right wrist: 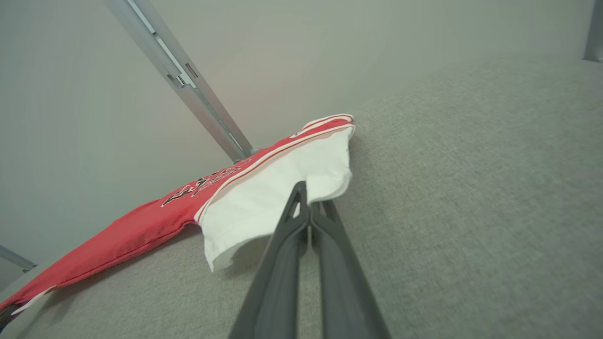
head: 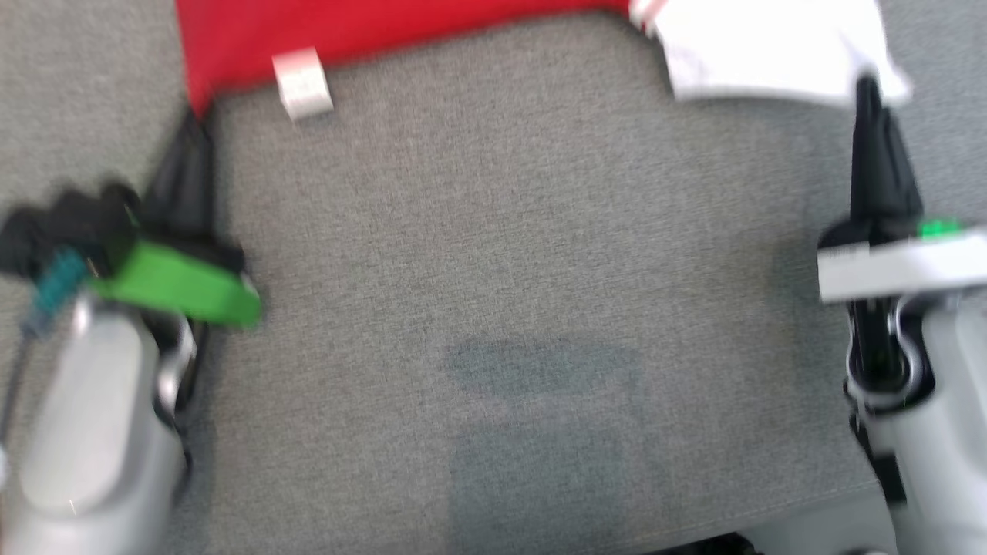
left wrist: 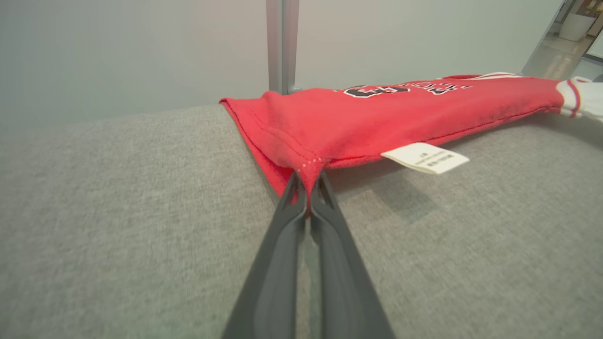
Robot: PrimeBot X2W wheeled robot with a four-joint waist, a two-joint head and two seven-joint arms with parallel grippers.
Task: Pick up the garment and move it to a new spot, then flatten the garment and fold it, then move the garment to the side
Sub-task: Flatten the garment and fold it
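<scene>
Both ends of red jersey (left wrist: pixel 377 117) pinched: left gripper (left wrist: pixel 309 183) clamped on hem corner, right gripper (right wrist: pixel 310 202) clamped on white sleeve (right wrist: pixel 278 193); grey fabric surface (head: pixel 493 254) beneath.

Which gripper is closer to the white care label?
Left. The left gripper is shut on a hem corner of the red jersey, with the care label just along that hem. The right gripper grips the white sleeve at the far end.
</scene>
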